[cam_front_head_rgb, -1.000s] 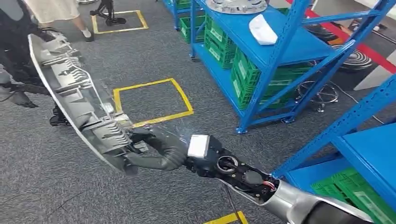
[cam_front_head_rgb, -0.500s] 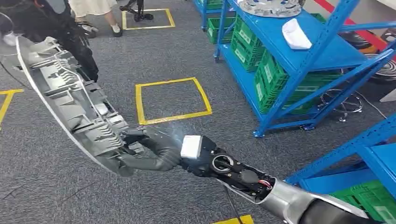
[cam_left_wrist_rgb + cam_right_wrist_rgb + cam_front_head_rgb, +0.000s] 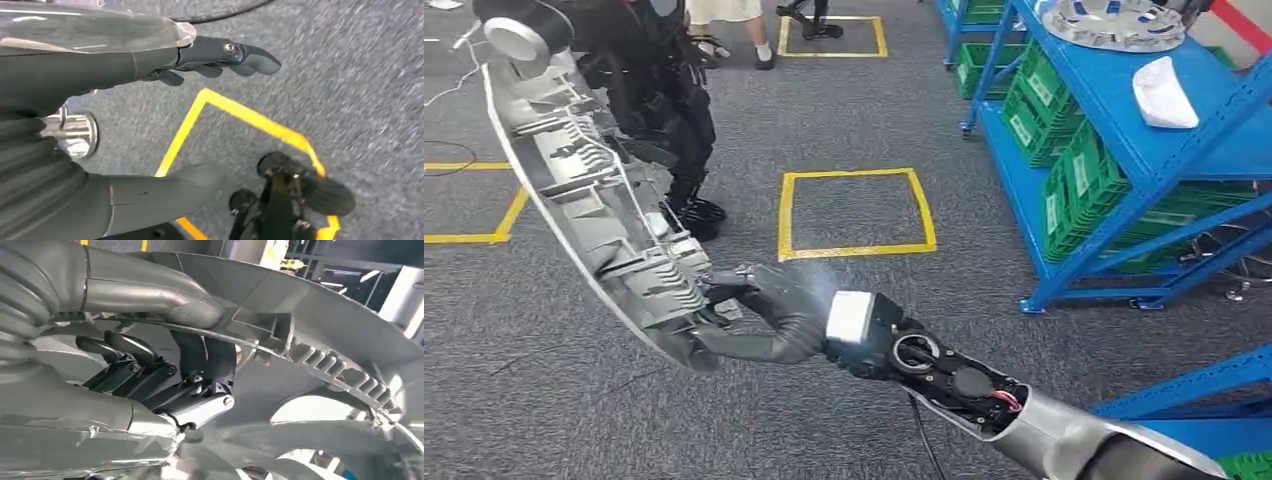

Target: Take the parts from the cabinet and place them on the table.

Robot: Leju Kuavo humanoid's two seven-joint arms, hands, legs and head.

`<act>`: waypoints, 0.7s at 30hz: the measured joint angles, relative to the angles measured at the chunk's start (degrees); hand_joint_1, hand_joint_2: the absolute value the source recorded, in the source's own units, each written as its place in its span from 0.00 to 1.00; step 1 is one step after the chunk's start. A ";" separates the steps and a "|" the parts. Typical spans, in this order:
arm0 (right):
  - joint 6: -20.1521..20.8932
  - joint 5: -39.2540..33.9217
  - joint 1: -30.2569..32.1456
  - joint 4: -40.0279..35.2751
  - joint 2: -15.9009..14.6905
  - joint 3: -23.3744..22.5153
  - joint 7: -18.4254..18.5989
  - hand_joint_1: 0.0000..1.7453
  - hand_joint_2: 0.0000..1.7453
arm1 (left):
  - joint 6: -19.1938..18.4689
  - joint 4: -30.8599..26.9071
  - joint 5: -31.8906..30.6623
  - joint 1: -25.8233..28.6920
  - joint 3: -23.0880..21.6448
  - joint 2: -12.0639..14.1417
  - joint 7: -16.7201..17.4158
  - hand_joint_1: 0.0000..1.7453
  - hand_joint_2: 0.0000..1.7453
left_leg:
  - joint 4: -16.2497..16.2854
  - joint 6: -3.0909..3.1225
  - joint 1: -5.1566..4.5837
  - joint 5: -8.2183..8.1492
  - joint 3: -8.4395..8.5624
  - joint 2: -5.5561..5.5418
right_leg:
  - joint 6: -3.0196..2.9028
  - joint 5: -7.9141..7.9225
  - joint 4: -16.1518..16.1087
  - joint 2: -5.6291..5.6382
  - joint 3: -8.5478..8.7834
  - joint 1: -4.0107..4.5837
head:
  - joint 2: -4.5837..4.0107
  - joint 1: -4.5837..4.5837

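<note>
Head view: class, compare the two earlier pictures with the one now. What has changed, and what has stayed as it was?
The whole scene has slid rightward: the camera turned left, so the blue shelving and yellow floor square did not move themselves. The right robot hand still grips the long grey part, held at the same tilt. The left robot hand holds nothing.

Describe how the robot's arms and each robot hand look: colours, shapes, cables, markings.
The right arm is silver, with an open black wrist section showing round metal rings and small red wires. A white box sits by the grey ribbed cover. The right robot hand is dark grey. The left robot hand has a thick grey thumb, darker fingers with a small screw, and a clear glossy cover.
</note>
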 joint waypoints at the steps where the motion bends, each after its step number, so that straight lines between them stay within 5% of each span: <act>1: -0.02 0.07 0.04 -0.20 0.00 0.02 0.09 1.00 1.00 | 0.00 0.00 0.00 0.07 -0.02 0.20 0.00 0.00 1.00 | 0.60 0.14 -0.10 -0.43 -0.13 1.40 | 0.36 0.83 -1.42 -1.07 0.67 -0.77 | 0.00 -0.17; 2: -0.02 0.11 0.07 -0.24 0.00 0.00 0.11 1.00 1.00 | 0.00 0.00 -0.02 -0.05 -0.02 0.09 0.00 0.00 1.00 | 2.43 -0.09 -0.44 -2.06 -1.12 4.00 | 0.16 1.09 -1.99 -1.34 0.84 -0.69 | 0.00 -0.70; 3: -0.07 0.11 -0.05 -0.31 0.00 0.00 0.07 1.00 1.00 | 0.00 0.00 -0.02 -0.20 -0.02 0.09 0.00 0.00 1.00 | 6.86 -0.23 -0.40 -4.80 -3.27 5.50 | 0.07 1.20 -2.00 -2.11 0.71 -0.66 | 0.00 -1.22; 5: -0.22 0.11 0.13 -0.31 -0.02 -0.02 0.04 1.00 1.00 | 0.00 0.00 -0.07 -0.25 -0.02 0.13 0.00 0.00 1.00 | 15.78 -0.67 -0.29 -8.66 -7.28 6.43 | 0.09 1.15 -1.95 -3.34 0.57 -0.61 | 0.00 -1.71; 6: -0.31 0.17 0.25 -0.31 -0.07 -0.02 0.09 1.00 1.00 | 0.00 0.00 -0.07 -0.22 -0.02 0.13 0.00 0.00 1.00 | 18.33 -0.93 -0.21 -9.15 -8.39 6.64 | 0.09 1.11 -1.92 -4.01 0.50 -0.64 | 0.00 -1.84; 7: -0.37 0.26 0.37 -0.31 -0.09 -0.02 0.22 1.00 1.00 | 0.00 0.00 -0.13 -0.17 -0.04 0.17 0.00 0.00 1.00 | 17.66 -1.16 -0.09 -8.25 -7.95 6.88 | 0.18 1.05 -1.89 -4.54 0.51 -0.71 | 0.00 -1.95; 9: -0.39 0.35 0.39 -0.31 -0.17 -0.02 0.48 1.00 1.00 | 0.00 0.00 -0.15 -0.08 -0.04 0.39 0.00 0.00 1.00 | 8.91 -1.48 0.27 -3.87 -3.13 7.49 | 0.57 0.80 -1.53 -5.42 0.51 -0.89 | 0.00 -2.01; 10: -0.39 0.48 0.36 -0.31 -0.17 -0.02 0.61 1.00 1.00 | 0.00 0.00 -0.13 -0.12 -0.04 0.48 0.00 0.00 1.00 | 3.37 -1.64 0.38 -1.77 0.04 8.61 | 0.93 0.49 -1.08 -5.80 0.51 -0.95 | 0.00 -2.10; 11: -0.35 0.74 0.32 -0.46 -0.17 0.00 0.72 1.00 1.00 | -0.02 0.00 -0.11 -0.30 -0.04 0.33 0.00 0.00 1.00 | 0.35 -1.51 0.10 -2.11 1.49 10.57 | 1.50 0.02 -0.45 -6.12 0.24 -0.60 | 0.00 -2.36; 15: 0.11 1.42 0.23 -0.68 -0.20 0.18 0.92 1.00 1.00 | -0.04 0.00 0.02 -0.25 -0.07 0.42 0.00 0.00 1.00 | 0.70 0.47 -0.14 -1.78 1.11 8.19 | 2.20 -0.54 0.03 -7.28 0.47 -0.42 | 0.00 -1.51; 16: 0.28 1.61 0.20 -0.81 -0.20 0.28 0.92 1.00 1.00 | -0.04 0.00 0.04 -0.25 -0.07 0.42 0.00 0.00 1.00 | 0.52 0.85 0.14 -1.65 1.22 7.77 | 2.58 -1.19 0.52 -6.46 0.30 -0.69 | 0.00 -1.57; 17: 0.53 1.86 0.18 -0.85 -0.20 0.35 0.90 1.00 1.00 | -0.04 0.00 0.09 -0.25 -0.07 0.39 0.00 0.00 1.00 | 0.52 1.08 0.16 -1.59 1.19 7.44 | 2.87 -2.86 2.62 -4.31 -0.33 -0.93 | 0.00 -1.27; 18: 0.70 2.03 0.19 -0.87 -0.22 0.37 0.85 1.00 1.00 | -0.04 0.00 0.13 -0.31 -0.07 0.42 0.00 0.00 1.00 | 0.52 1.35 0.16 -1.51 1.16 7.11 | 3.07 -5.14 6.51 -3.49 -2.03 -1.06 | 0.00 -0.87; 20: 0.96 2.36 0.23 -0.87 -0.28 0.41 0.83 1.00 1.00 | -0.04 0.00 0.17 -0.36 -0.07 0.42 0.00 0.00 1.00 | 0.52 1.59 -0.05 -1.46 1.07 6.16 | 3.35 -9.53 16.87 -3.07 -6.80 -1.05 | 0.00 -0.26; 21: 1.16 2.67 0.27 -0.87 -0.35 0.50 0.83 1.00 1.00 | -0.04 0.00 0.20 -0.34 -0.07 0.42 0.00 0.00 1.00 | 0.52 1.61 -0.18 -1.45 1.07 5.62 | 3.32 -10.12 19.83 -3.06 -8.31 -1.05 | 0.00 -0.15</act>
